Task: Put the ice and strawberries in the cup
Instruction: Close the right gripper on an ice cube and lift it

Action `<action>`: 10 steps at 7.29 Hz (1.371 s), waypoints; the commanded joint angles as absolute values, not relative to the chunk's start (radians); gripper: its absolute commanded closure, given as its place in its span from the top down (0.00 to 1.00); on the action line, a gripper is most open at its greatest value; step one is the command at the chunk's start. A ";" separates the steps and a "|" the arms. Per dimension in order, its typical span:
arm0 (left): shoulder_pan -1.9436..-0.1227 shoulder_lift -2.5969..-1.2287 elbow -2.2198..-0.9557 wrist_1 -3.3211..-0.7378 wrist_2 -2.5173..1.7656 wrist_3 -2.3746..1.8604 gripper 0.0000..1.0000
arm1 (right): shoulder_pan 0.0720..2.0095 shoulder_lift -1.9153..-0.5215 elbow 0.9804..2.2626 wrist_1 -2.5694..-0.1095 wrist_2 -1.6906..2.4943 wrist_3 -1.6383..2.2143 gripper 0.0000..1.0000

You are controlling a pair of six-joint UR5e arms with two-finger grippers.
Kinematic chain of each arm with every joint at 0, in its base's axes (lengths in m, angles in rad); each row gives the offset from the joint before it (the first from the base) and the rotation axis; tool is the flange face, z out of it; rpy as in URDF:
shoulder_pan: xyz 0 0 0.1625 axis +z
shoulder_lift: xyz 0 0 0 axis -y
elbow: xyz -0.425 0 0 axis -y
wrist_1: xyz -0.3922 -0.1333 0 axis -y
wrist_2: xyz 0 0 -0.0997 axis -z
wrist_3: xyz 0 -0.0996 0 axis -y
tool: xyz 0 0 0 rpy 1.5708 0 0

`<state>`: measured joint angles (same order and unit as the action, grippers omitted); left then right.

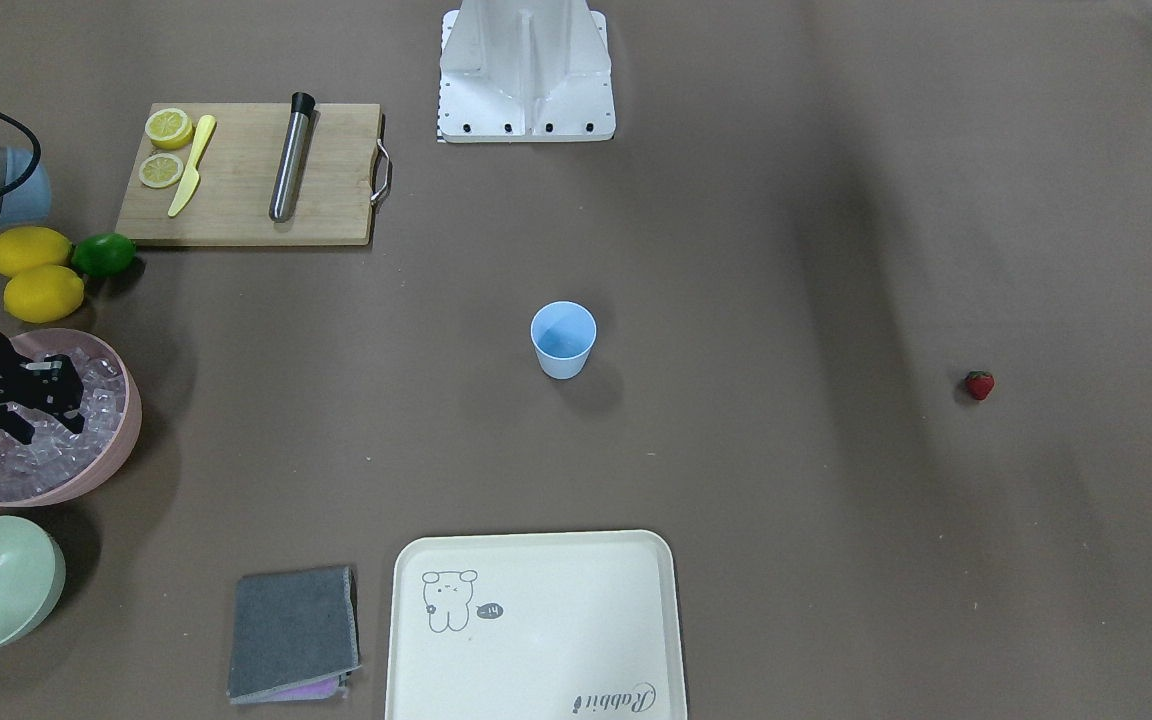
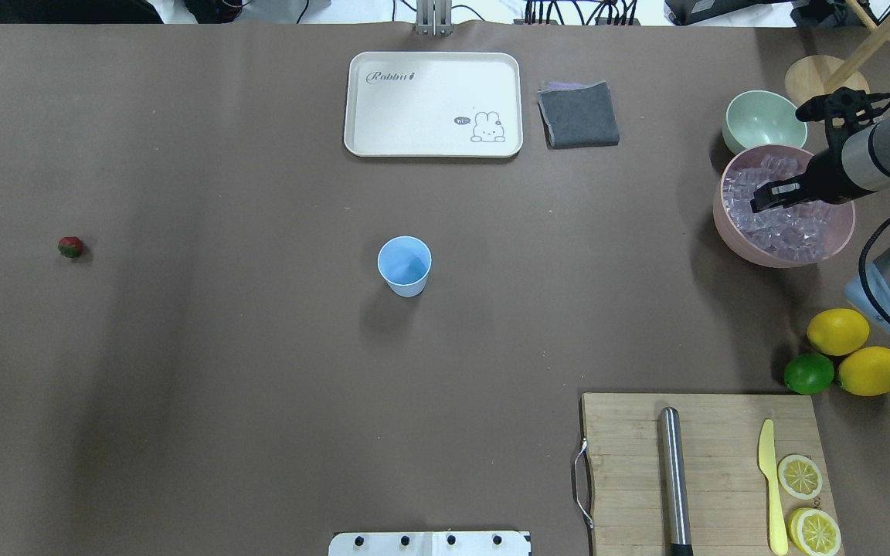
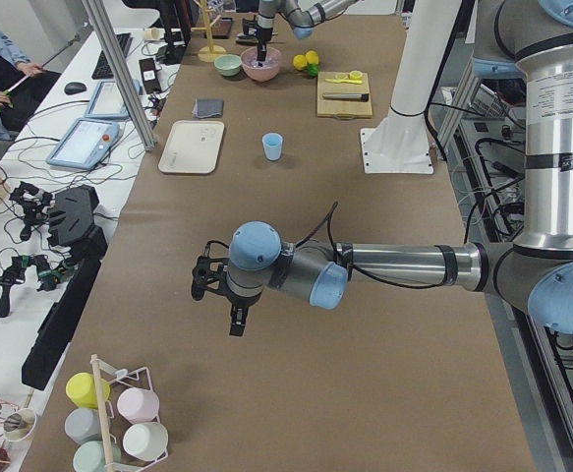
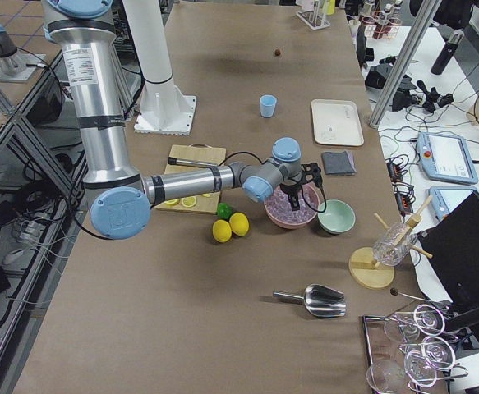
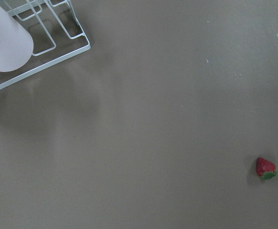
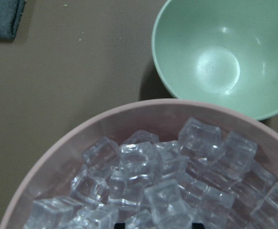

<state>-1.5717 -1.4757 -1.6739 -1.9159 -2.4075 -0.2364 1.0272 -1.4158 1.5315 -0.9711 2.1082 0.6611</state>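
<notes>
- Ice [image 6: 143, 181] fills the near foreground of the right wrist view, heaped in the pink bowl [image 6: 57, 157], with the pale green bowl [image 6: 224, 57] just beside its rim.
- Directly above that heap hangs the right end effector [image 1: 61, 400], pointing down into the bowl. Its fingers seem parted around a few cubes, though only dark tips show at the bottom edge of the wrist view, so I hedge on that.
- From the bowl, the cup [image 2: 404, 265] stands upright and empty at mid-worktop, well apart, toward the robot's left. Any cube lifted must travel that way.
- By itself on the robot's far left of the worktop [image 2: 221, 371] lies the strawberry [image 5: 265, 168], far from the cup and farther from the right arm.
- Near that side hovers the left end effector [image 3: 217, 290], so the left arm is the nearer one for the berry. It sits low and right in the left wrist view, not centred beneath.
- Whether the left fingers are parted or closed I cannot tell.
</notes>
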 commanded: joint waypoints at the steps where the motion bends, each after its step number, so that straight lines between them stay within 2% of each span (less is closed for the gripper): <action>1: -1.572 -1.476 -1.674 -1.916 -2.407 -0.236 0.98 | 1.025 -1.414 1.532 -0.971 2.108 0.661 0.34; 4: -1.571 -1.476 -1.674 -1.916 -2.408 -0.238 0.98 | 1.028 -1.417 1.548 -0.974 2.118 0.661 0.21; 9: -1.571 -1.476 -1.674 -1.916 -2.408 -0.238 0.98 | 1.052 -1.425 1.597 -1.018 2.135 0.660 0.20; 10: -1.571 -1.474 -1.675 -1.916 -2.410 -0.238 0.98 | 1.078 -1.417 1.671 -1.116 2.169 0.660 0.17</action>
<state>-1.5709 -1.4752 -1.6738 -1.9159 -2.4082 -0.2378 1.0543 -1.4221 1.6086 -1.0378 2.1420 0.6602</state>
